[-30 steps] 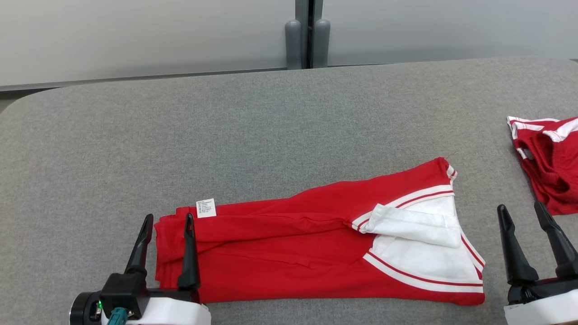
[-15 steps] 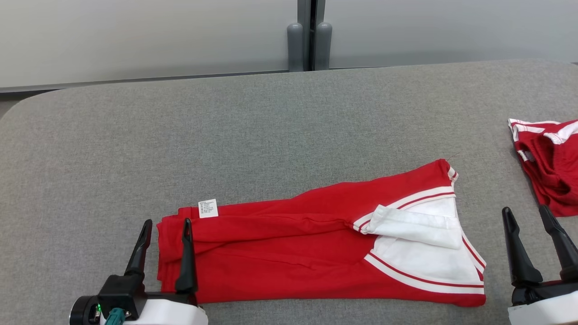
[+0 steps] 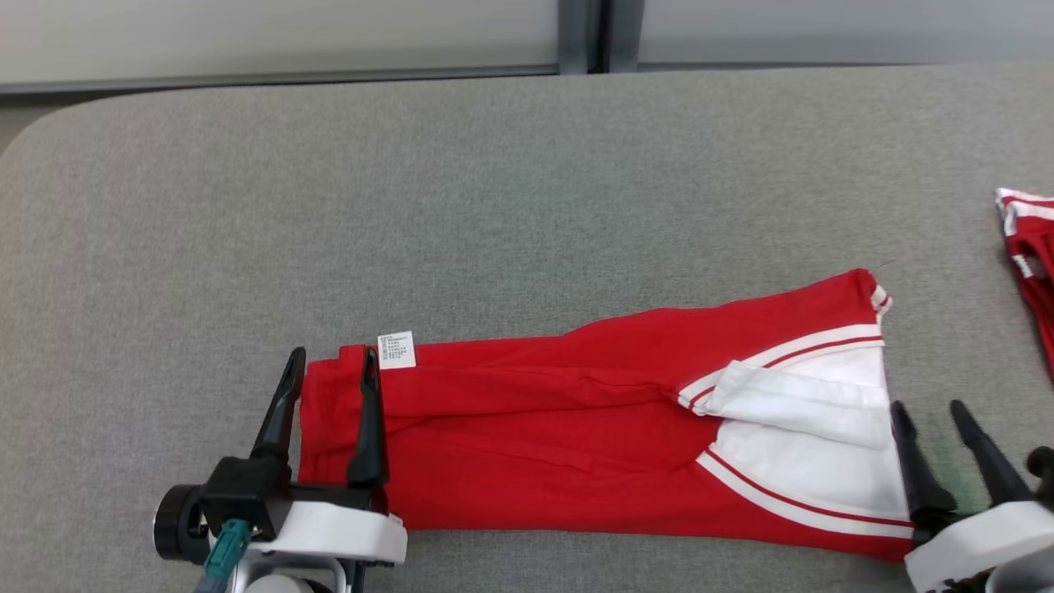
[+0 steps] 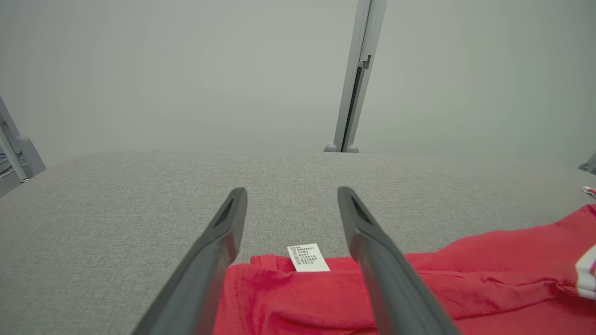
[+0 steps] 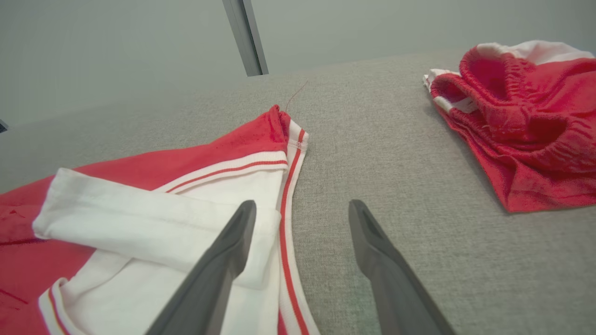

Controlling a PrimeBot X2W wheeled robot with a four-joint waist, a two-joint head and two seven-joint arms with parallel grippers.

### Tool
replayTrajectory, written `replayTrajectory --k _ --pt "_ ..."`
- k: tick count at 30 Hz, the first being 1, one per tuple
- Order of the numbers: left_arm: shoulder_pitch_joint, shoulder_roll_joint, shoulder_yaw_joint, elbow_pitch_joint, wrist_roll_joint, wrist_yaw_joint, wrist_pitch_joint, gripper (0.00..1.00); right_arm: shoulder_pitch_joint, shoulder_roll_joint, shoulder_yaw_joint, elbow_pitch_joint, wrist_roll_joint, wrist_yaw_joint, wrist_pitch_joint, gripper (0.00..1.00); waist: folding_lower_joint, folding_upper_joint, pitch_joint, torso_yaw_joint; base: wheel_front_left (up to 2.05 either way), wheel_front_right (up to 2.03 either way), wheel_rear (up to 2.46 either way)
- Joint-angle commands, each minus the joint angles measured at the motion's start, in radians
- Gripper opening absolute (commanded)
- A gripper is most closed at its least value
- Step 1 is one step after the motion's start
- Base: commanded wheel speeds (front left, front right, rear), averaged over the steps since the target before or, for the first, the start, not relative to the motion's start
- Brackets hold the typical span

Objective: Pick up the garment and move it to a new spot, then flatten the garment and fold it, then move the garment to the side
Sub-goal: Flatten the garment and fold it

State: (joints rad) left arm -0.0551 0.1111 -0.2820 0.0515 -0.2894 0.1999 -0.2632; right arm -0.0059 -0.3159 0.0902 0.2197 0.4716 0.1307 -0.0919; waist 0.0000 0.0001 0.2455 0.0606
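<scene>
1. The garment (image 3: 576, 445), soft red knit folded into a long band, lies flat on the grey, coarse-woven table (image 3: 494, 206). It sits toward 6 o'clock in the head view and runs from 9 to 3 o'clock.
2. Its 3 o'clock end is white, edged with thin red-and-white ribbing, and a white flap is folded across it. A small printed label (image 3: 396, 349) sticks out at the 9 o'clock end.
3. The left gripper (image 3: 333, 352) is at the garment's 9 o'clock end with its tapered dark fingers spread apart and empty. One finger is over red cloth, the other over bare table just beside the edge.
4. The right gripper (image 3: 928, 405) is at the 3 o'clock end, fingers likewise apart and empty, straddling the striped hem.
5. A crumpled second red garment (image 3: 1039, 280) with a gathered elastic band lies at the table's 3 o'clock edge, well apart.
</scene>
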Motion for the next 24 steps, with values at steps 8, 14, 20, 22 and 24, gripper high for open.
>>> replayTrajectory --k 8,14,20,22,24 --pt "-0.057 -0.032 0.024 -0.015 0.032 -0.023 -0.001 1.0 -0.076 -0.002 0.142 0.194 0.088 0.0 0.066 1.0 0.0 -0.0001 0.066 0.045 0.0 0.0 0.0" --pt "-0.052 -0.043 0.047 -0.022 0.044 -0.034 -0.001 1.0 -0.075 -0.013 0.212 0.217 0.154 0.0 0.086 0.0 0.0 -0.0001 0.07 0.04 0.0 0.0 0.0" --pt "-0.05 -0.047 0.066 -0.024 0.056 -0.041 -0.001 1.0 -0.065 -0.058 0.183 0.193 0.182 -0.002 0.028 0.0 0.0 -0.0001 0.065 0.021 0.0 0.0 0.0" --pt "-0.048 -0.05 0.072 -0.024 0.061 -0.044 -0.001 1.0 -0.065 -0.084 0.143 0.193 0.188 -0.005 -0.001 0.0 0.0 -0.0001 0.062 0.013 0.0 0.0 0.0" --pt "-0.043 -0.05 0.078 -0.023 0.062 -0.048 -0.001 1.0 -0.065 -0.103 0.106 0.198 0.188 -0.006 -0.02 0.0 0.0 -0.0001 0.056 0.007 0.0 0.0 0.0"
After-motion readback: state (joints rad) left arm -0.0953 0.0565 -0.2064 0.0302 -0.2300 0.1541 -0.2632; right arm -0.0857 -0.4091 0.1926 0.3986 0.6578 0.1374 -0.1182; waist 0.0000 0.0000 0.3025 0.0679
